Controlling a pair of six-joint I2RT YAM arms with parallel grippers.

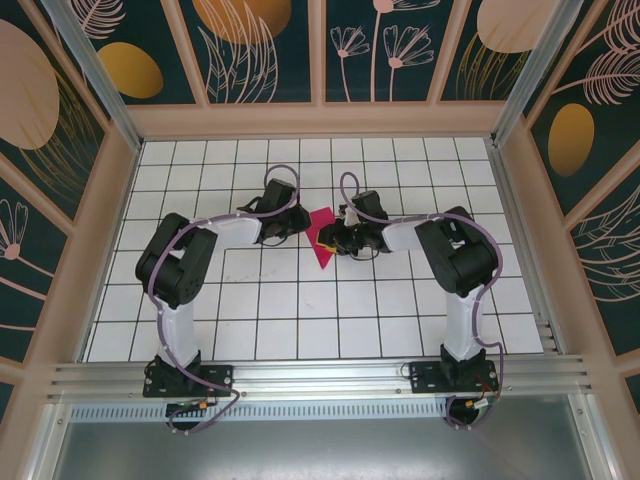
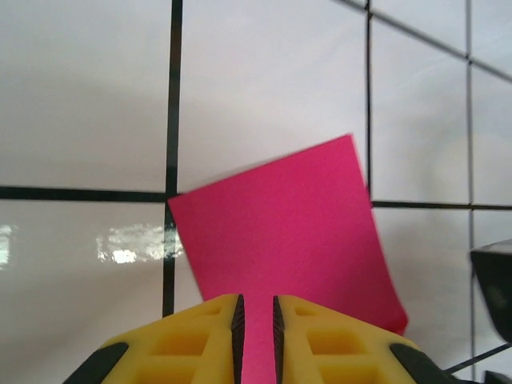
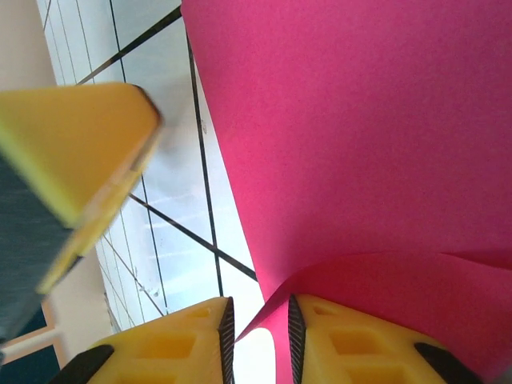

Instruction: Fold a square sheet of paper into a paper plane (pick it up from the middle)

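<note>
One white tiled table [image 1: 300, 320], and over it the left arm [image 1: 180, 262] and right arm [image 1: 455, 255] lean in to meet just above centre of the top view. The pink paper [image 1: 322, 238] sits right between them, narrowing to a point at its lower end. Left gripper [image 2: 256, 328]: jaws a thin slit apart, paper in the slit. Right gripper [image 3: 258, 336]: gap a bit wider, a curled paper edge in it. Can't tell if either really pinches it.

We see the magenta-pink sheet of paper [image 1: 322, 235] folded into a narrow shape that tapers to a point toward the near edge. It sits mid-table, plain and unmarked, with one layer curling.
</note>
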